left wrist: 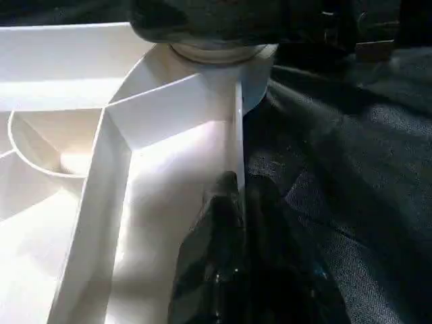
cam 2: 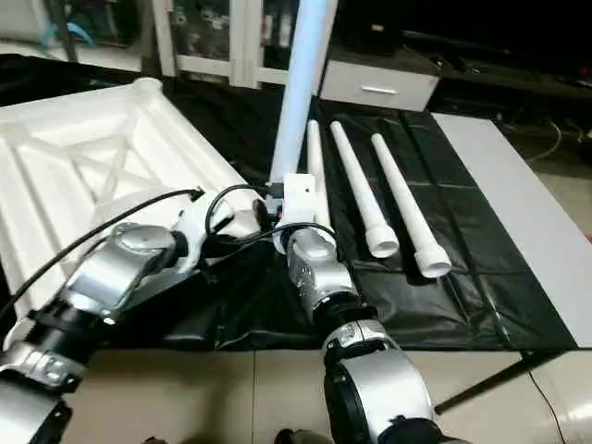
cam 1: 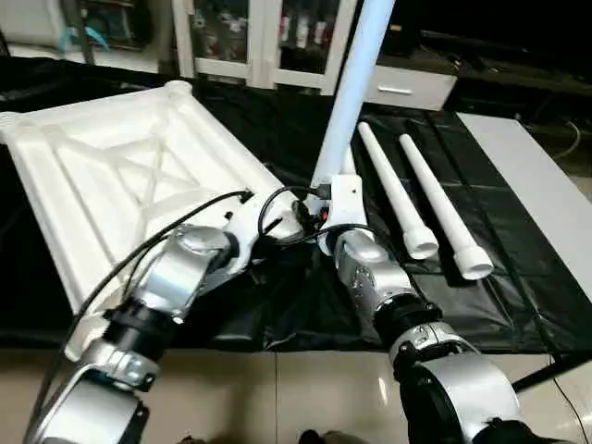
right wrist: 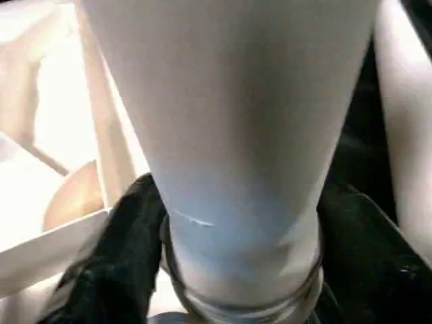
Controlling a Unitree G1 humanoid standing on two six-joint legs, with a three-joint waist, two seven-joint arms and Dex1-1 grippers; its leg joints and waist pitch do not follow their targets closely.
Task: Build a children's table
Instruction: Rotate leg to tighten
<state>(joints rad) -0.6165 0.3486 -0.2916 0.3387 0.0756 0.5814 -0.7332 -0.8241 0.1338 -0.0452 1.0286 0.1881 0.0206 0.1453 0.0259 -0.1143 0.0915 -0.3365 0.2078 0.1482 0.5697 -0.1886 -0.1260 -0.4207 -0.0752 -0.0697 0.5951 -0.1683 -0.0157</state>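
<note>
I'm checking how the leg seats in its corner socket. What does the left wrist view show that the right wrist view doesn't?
Left wrist view alone: the left gripper clamped on the tabletop's raised rim, a curved rib of the underside, and the black sheet beside the rim.

Right wrist view alone: the right gripper closed around the upright leg, and a spare leg lying beside it.

Both: the white tabletop and the leg's wide base at the corner socket.

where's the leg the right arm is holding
The leg stands upright mid-scene, gripped by the right pincer at the tabletop's near right corner, left of the spare legs.
</note>
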